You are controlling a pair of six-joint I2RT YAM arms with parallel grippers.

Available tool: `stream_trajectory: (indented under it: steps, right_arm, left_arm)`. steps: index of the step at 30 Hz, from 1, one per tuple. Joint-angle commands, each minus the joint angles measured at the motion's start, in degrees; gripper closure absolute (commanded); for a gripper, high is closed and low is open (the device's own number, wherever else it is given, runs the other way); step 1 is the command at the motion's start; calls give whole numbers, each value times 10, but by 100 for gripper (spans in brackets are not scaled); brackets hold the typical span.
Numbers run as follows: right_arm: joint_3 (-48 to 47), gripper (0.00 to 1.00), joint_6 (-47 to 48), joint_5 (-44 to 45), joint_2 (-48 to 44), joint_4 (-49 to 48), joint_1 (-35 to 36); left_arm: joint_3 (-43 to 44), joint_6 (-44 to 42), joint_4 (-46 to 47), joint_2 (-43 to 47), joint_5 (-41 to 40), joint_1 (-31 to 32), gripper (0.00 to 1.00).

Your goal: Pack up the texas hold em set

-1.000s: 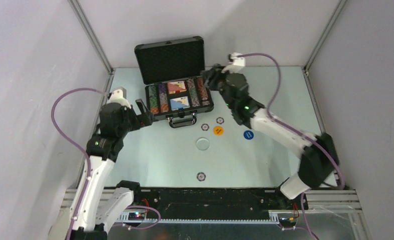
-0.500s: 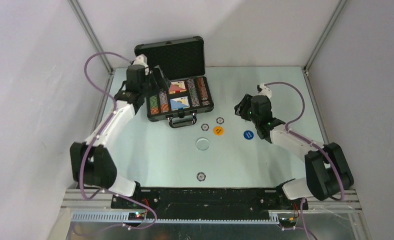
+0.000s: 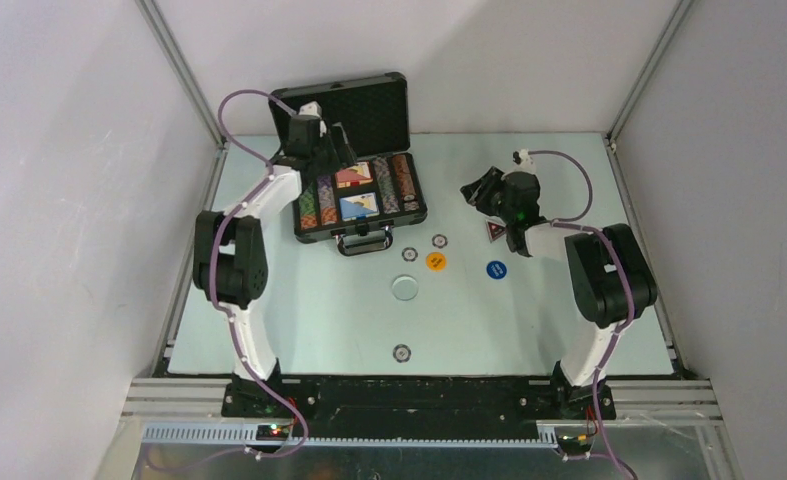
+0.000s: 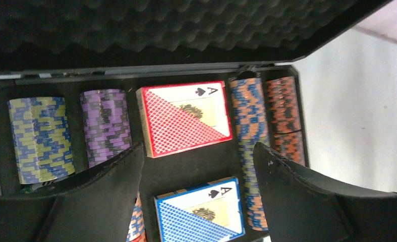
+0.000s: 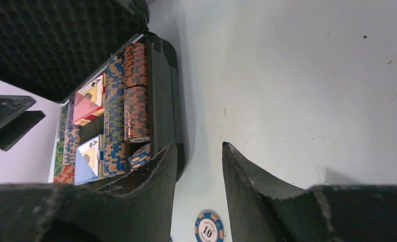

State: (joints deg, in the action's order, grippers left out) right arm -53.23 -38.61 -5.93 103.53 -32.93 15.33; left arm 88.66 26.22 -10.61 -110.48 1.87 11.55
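My left end effector hangs spread and empty over the open briefcase at the far side of the tabletop, with chip rows seated inside. My right end effector is partly closed and empty, right of it. I see an orange chip and a blue chip loose in front.

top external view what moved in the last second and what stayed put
The left gripper swung from above the table beside the front left corner of the black hard briefcase to above its chip rows, open and empty. The right gripper drew back from the case's right side, partly closed, holding nothing. The case, the orange round chip and the blue round chip stayed put.
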Motion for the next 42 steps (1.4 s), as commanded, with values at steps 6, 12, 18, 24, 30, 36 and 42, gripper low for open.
stream_trajectory:
  steps: [6,12,18,24,30,36,42]
  right_arm:
    - [-20,57,51,-3,5,-49,4]
    - [-21,57,58,-10,6,-42,4]
    - [-21,57,63,-13,7,-33,3]
    - [-20,57,59,-14,10,-32,4]
    - [-20,57,55,-15,13,-29,4]
    - [-21,57,52,-20,18,-31,3]
    - [-21,57,48,-21,21,-30,3]
  left_arm:
    - [52,8,-20,-42,-47,-4,18]
    - [59,12,-20,-67,-25,-5,23]
    - [71,11,-20,-86,1,-2,27]
    - [73,18,-20,-99,7,-1,26]
    - [83,27,-19,-119,34,2,33]
    - [114,32,-19,-149,83,11,49]
    - [112,30,-19,-156,111,26,66]
